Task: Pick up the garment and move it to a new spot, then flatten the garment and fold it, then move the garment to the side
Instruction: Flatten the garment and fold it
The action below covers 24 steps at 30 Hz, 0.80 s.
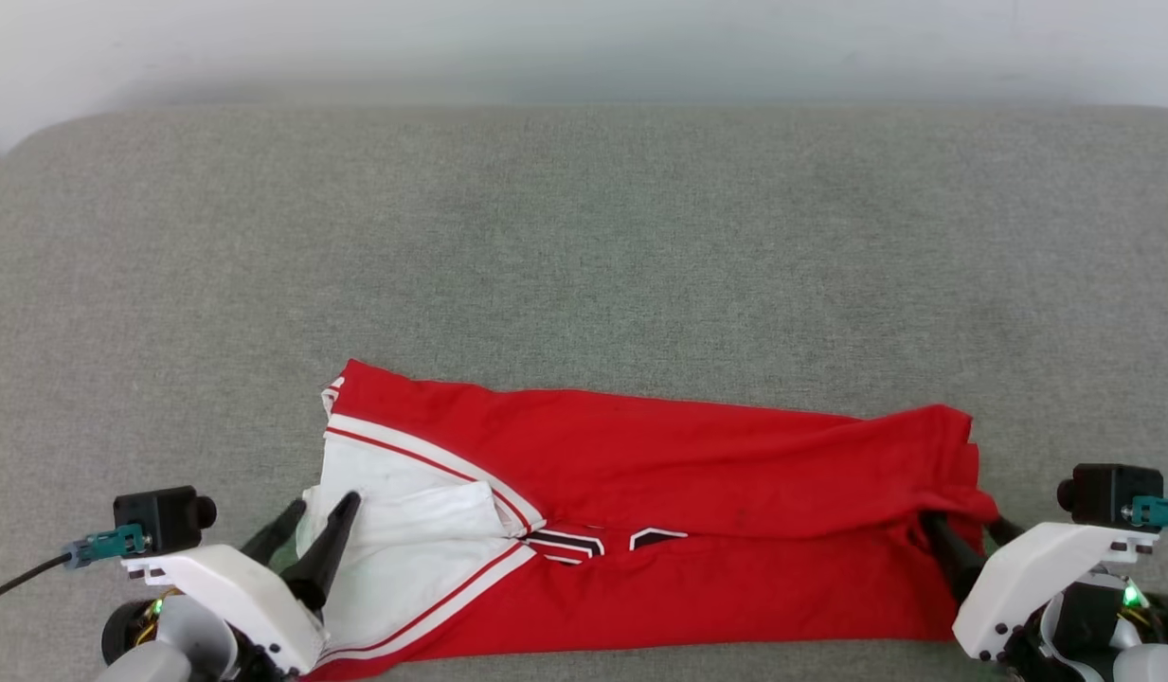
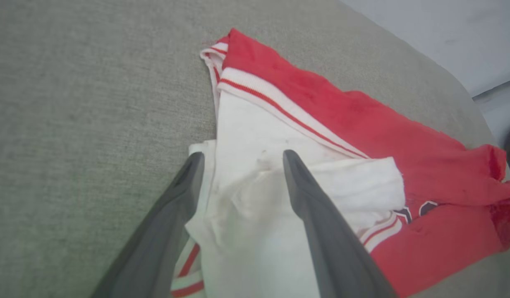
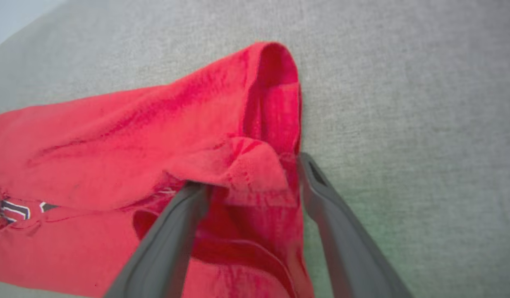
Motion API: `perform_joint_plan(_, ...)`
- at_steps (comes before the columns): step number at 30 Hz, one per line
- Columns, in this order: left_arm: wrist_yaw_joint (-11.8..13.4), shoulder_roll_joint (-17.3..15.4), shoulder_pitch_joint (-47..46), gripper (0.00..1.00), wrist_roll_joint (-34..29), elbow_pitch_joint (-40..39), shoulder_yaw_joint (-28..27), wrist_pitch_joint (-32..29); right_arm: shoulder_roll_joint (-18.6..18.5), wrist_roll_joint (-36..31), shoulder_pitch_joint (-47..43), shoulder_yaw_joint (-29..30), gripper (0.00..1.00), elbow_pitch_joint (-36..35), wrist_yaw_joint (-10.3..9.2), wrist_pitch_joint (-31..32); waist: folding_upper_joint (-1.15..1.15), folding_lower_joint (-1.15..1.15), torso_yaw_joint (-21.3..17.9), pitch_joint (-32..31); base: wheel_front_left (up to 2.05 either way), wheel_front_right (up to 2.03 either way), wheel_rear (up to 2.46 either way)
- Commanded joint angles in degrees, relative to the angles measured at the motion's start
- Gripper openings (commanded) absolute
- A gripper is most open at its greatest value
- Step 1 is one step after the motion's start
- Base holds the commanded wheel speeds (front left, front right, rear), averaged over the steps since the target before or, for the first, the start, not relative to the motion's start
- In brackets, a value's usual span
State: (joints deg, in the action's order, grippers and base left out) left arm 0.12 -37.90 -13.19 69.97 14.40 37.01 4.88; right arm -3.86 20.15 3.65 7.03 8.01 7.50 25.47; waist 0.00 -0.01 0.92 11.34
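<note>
Red garment lies folded along the desk's near edge; left tool and right tool, both spread, flank its ends, seemingly letting it settle.

- 2 long dark-grey tapered fingers on the left gripper and the right gripper.
- White shell behind each, with small dark screws.
- Black camera block, teal plug, black cable.

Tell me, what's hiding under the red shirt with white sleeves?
The red jersey shirt with white sleeves lies on a grey fabric surface, which shows around it. Its top fold covers most of the black white-edged lettering; anything else beneath is hidden.
</note>
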Motion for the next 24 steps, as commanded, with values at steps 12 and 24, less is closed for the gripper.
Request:
perform_joint_plan(12,11.0,2.0,-1.8,1.00,-13.3,-10.7,-3.3,9.9,-2.7,0.7,-2.7,2.0,1.00,-10.3,-0.02,-0.4,0.00,0.01,0.0,-3.8,0.00,0.00,0.00)
perform_joint_plan(24,18.0,6.5,4.9,1.00,-32.9,-23.2,-11.3,10.3,-4.7,0.4,-3.2,9.0,1.00,-13.7,-0.02,18.9,0.00,0.01,3.4,-5.8,0.00,0.00,0.00)
